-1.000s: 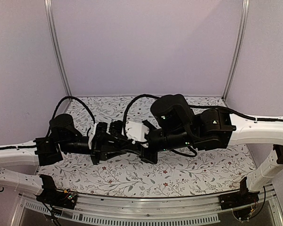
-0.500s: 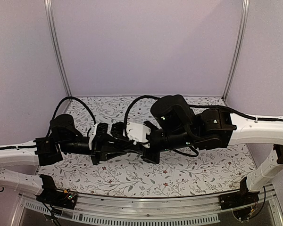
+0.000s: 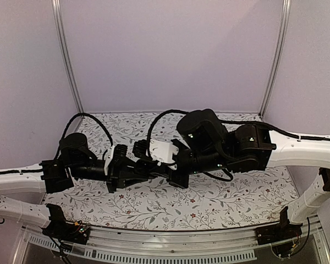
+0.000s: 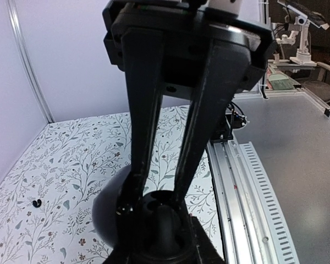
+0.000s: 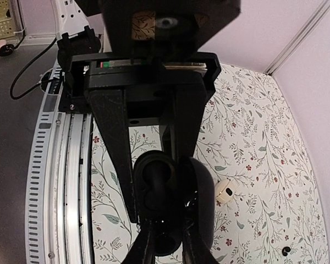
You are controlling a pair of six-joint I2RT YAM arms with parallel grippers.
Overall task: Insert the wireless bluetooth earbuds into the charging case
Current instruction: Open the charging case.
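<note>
Floral desk [image 3: 209, 212] below, and both my arms meet mid-air over its middle. My left gripper [image 4: 154, 202] is pinched narrow on the black charging case [image 4: 107, 217], holding it off the surface. My right gripper [image 5: 157, 187] flanks the same case from the other side; gripping or just touching, I can't tell. Beyond it, a small white rounded piece [image 5: 225, 190] sits on the desk. Further back, one black earbud [image 4: 37, 203] lies loose, well apart, toward the rear wall [image 3: 170, 66], with open desk around it. Neither arm looks clearly nearer. Second bud: not seen.
</note>
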